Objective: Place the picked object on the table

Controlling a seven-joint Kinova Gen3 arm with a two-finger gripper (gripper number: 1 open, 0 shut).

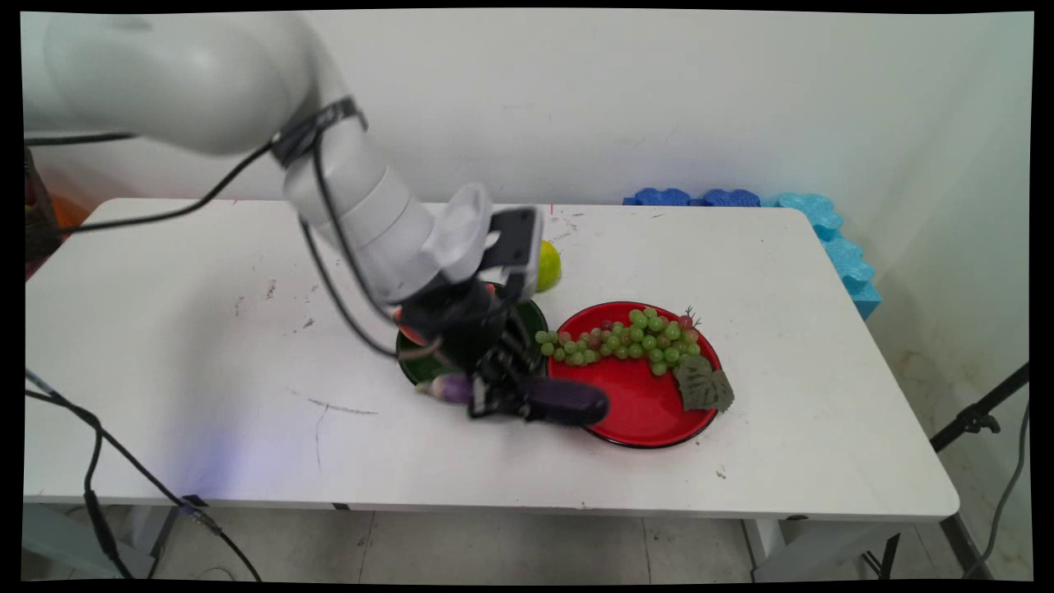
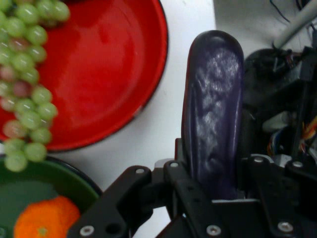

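My gripper (image 1: 504, 395) is shut on a dark purple eggplant (image 1: 568, 401), gripping it near its pale stem end. The eggplant lies across, pointing right, with its tip over the near-left rim of a red plate (image 1: 650, 412). In the hand view the eggplant (image 2: 213, 109) runs up from between the fingers (image 2: 179, 163). The red plate (image 2: 109, 64) is to its left, and I cannot tell whether the eggplant touches it. A bunch of green grapes (image 1: 630, 338) with a leaf lies on the plate's far half.
A dark green plate (image 1: 420, 366) sits just left of the red one, mostly hidden by the hand, with an orange item (image 2: 44, 218) on it. A yellow-green fruit (image 1: 548, 265) lies behind the hand. Blue foam pieces (image 1: 823, 222) line the table's far right corner.
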